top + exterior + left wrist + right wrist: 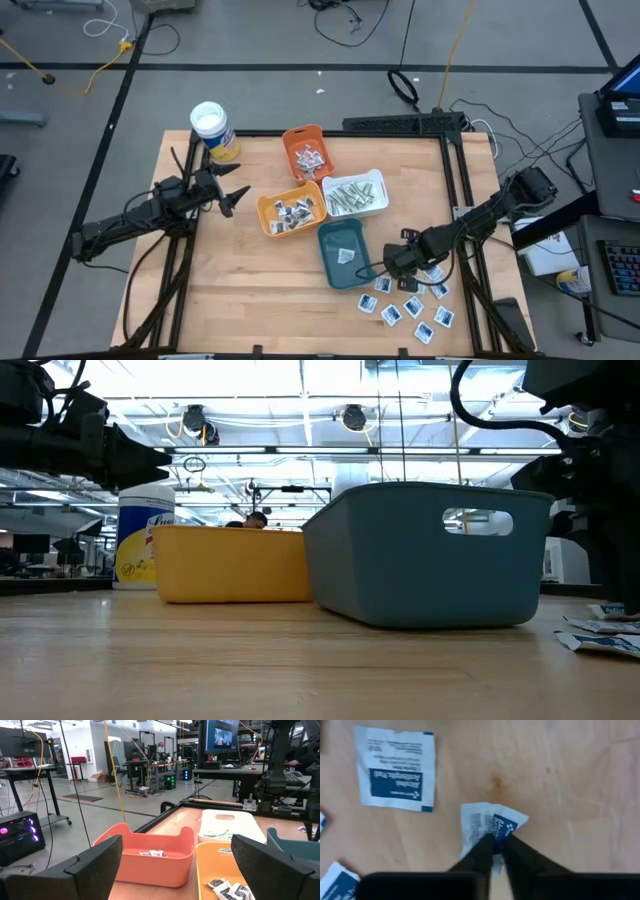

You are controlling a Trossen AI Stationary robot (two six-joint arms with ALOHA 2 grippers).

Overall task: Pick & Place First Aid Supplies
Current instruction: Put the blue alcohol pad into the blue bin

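Several loose sachets surround the right end effector, clamped on one crumpled sachet beside the teal tray

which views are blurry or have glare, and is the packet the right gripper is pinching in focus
Right wrist view: the pinched sachet is soft, its print only partly readable; the right gripper shows dark against it. Low view: bright ceiling lights glare, leaving the teal tray and yellow tray backlit. Left wrist view: the near fingers are blurred, the orange tray sharper. High view: evenly lit.
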